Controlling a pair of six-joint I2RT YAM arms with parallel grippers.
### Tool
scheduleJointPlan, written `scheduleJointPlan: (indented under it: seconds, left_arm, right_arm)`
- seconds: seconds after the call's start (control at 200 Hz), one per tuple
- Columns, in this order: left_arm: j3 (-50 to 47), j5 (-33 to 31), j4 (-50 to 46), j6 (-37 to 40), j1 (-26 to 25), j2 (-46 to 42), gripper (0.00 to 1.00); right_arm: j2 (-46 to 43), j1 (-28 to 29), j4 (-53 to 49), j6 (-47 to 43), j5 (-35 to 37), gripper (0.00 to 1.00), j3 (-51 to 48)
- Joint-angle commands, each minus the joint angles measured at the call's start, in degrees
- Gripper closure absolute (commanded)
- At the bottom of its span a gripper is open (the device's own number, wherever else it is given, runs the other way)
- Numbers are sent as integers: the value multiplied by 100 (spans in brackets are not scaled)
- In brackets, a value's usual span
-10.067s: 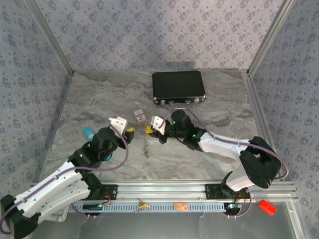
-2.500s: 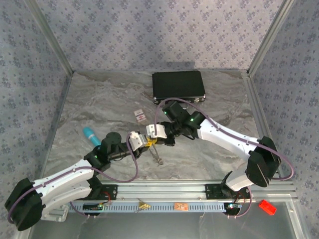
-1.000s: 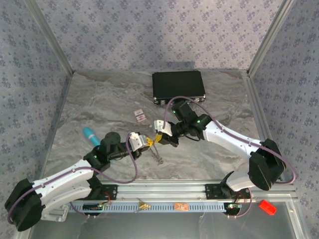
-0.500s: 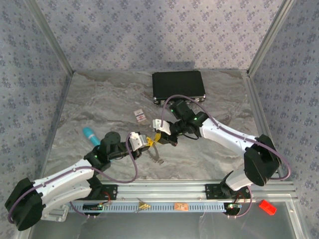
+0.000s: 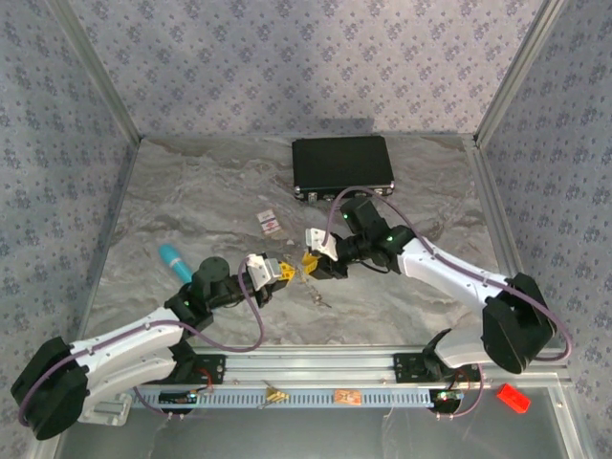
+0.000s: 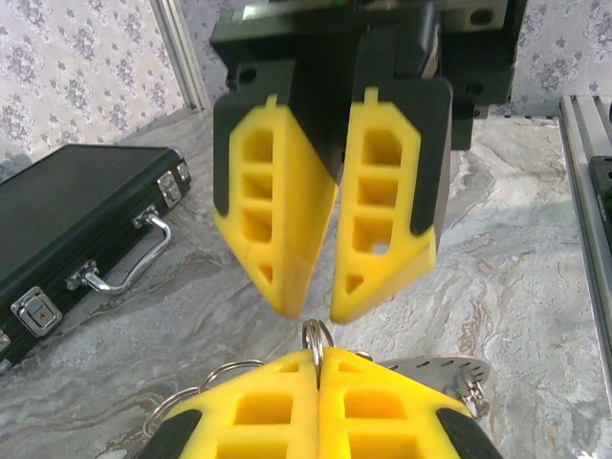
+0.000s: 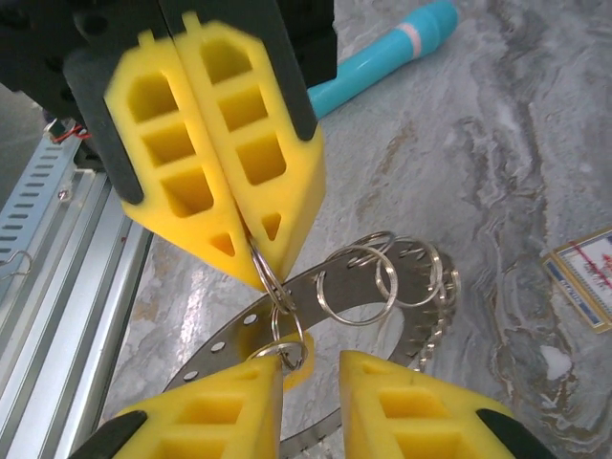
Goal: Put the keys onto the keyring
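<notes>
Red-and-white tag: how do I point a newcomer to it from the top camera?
Find the black case at the back of the table. Just nearer than its left corner, the tag lies flat on bare marble. It is small, rectangular and red-and-white, unlike the round turquoise tube farther left.

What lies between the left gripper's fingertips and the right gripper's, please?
A small split ring, pinched in the shut left gripper, sticks out toward the right gripper's parted fingers, as the left wrist view shows.
</notes>
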Motion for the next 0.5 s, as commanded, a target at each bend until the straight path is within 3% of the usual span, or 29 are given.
scheduleJointPlan:
  seconds: [0.0, 0.495]
  left_arm:
    - [-52, -36, 737, -236, -5, 51, 100]
    - [-139, 188, 1232, -460, 79, 240, 100]
  right_arm:
    - [-234, -43, 682, 304, -194, 76, -199]
    - [-707, -193, 2254, 1034, 148, 75, -1143]
